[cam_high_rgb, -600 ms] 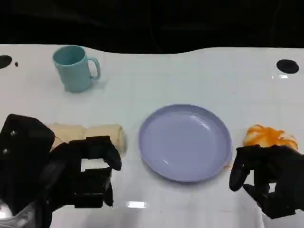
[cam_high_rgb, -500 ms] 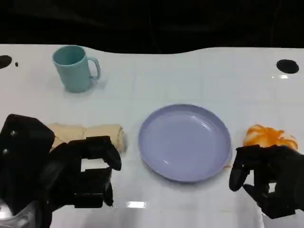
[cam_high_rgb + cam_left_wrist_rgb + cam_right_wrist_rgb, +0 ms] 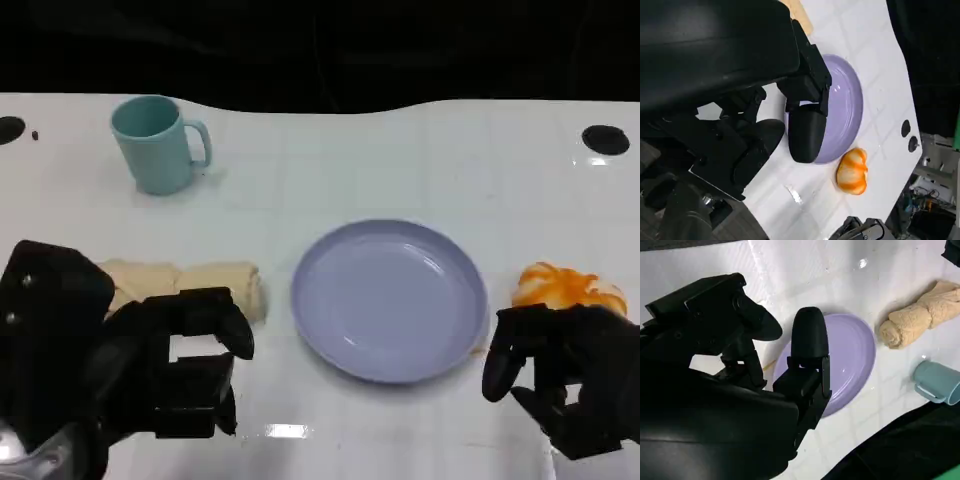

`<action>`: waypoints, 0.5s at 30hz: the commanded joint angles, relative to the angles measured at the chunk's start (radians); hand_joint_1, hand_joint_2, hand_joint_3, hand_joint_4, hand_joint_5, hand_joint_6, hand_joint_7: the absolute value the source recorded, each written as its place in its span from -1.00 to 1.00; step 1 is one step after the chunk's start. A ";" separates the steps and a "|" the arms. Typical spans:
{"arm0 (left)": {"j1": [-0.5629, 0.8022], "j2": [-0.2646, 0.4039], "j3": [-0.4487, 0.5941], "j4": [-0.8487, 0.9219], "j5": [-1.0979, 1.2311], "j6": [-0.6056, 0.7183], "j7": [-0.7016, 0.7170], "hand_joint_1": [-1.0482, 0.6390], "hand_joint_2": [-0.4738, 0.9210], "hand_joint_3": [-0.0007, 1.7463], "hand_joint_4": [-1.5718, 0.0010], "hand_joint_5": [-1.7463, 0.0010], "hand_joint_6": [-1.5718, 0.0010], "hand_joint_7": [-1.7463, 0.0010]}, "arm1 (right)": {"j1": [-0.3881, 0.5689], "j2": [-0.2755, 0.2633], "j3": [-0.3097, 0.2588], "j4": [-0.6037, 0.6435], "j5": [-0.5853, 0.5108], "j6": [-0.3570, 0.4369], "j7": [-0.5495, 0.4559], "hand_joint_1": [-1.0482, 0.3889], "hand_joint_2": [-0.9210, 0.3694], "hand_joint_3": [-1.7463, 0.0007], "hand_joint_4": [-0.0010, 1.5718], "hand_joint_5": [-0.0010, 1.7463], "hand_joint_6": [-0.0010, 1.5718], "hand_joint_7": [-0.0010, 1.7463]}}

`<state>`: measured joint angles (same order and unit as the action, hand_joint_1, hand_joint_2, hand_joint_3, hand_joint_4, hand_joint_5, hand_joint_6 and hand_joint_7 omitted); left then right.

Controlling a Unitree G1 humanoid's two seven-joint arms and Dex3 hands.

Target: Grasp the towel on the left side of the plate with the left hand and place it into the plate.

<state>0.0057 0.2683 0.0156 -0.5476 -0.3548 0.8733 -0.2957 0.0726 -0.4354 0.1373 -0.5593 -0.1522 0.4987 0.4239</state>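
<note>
Towel [image 3: 190,283] at nine o'clock of plate [image 3: 388,298], partly hidden by empty, nearly closed left hand [image 3: 150,365], right hand [image 3: 560,375] empty with fingers apart, white table [image 3: 400,160], dark background.

Two matte black hands, left hand [image 3: 150,370] and right hand [image 3: 565,375], with blocky shells and rounded fingertips.

a lab: white gridded test table [image 3: 400,160], dark backdrop, cabled equipment [image 3: 935,210] beside it.

No legible txt, seemingly, on anything.
</note>
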 commanded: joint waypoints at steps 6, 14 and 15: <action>-0.010 0.021 0.010 0.004 0.000 -0.010 -0.001 0.20 0.37 0.56 -0.07 -1.00 0.06 -0.86 | -0.006 -0.004 -0.001 0.002 -0.002 -0.007 -0.005 0.47 -0.46 -0.23 -0.09 0.98 -0.12 0.62; 0.000 0.004 0.014 0.018 0.011 -0.066 0.007 0.19 0.45 0.46 0.03 -1.00 0.08 -0.75 | -0.007 -0.005 -0.001 0.007 -0.003 -0.012 -0.005 0.47 -0.46 -0.22 -0.09 0.98 -0.11 0.62; 0.003 0.001 0.012 0.020 0.018 -0.080 0.013 0.19 0.44 0.43 0.05 -0.97 0.08 -0.66 | -0.008 -0.006 0.000 0.006 -0.004 -0.009 -0.005 0.47 -0.46 -0.22 -0.09 0.99 -0.11 0.62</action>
<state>0.0064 0.2692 0.0176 -0.5402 -0.3534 0.8386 -0.2956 0.0718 -0.4354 0.1375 -0.5573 -0.1525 0.4942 0.4233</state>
